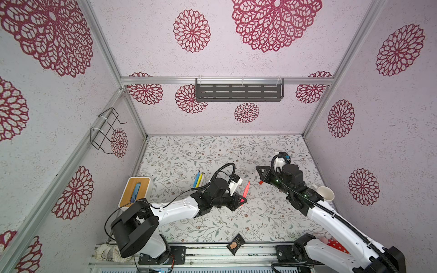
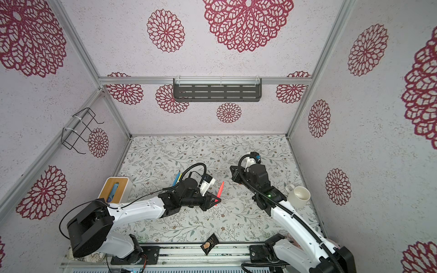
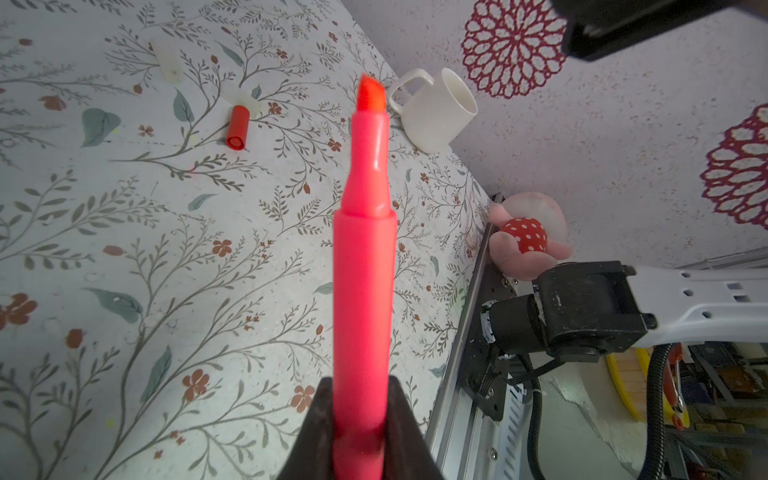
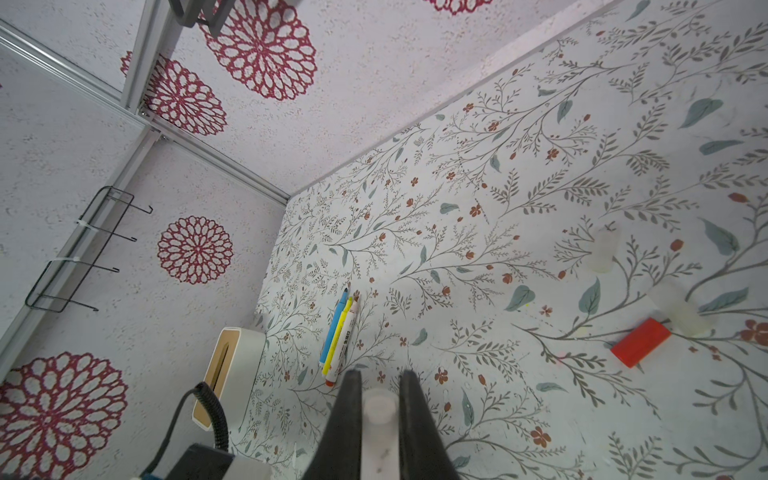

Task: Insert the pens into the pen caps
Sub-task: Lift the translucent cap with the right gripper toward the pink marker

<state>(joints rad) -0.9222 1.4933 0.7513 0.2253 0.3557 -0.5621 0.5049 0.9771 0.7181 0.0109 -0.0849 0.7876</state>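
Pink pen point(image 3: 363, 291) in left claw point(image 3: 360, 390); three pens point(image 4: 338, 332), one red cap point(image 4: 641, 341).

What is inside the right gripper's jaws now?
A pale translucent pen cap, pinched in the right gripper. The jaws cover its sides; its open end cannot be made out.

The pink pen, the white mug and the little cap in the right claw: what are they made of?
Pink pen: likely plastic, smooth and glossy, with bright glints along its neck.
White mug: probably glazed ceramic, though plastic is possible; even white with a soft sheen.
Cap in the right claw: looks like frosted plastic, pale, cloudy and matte.
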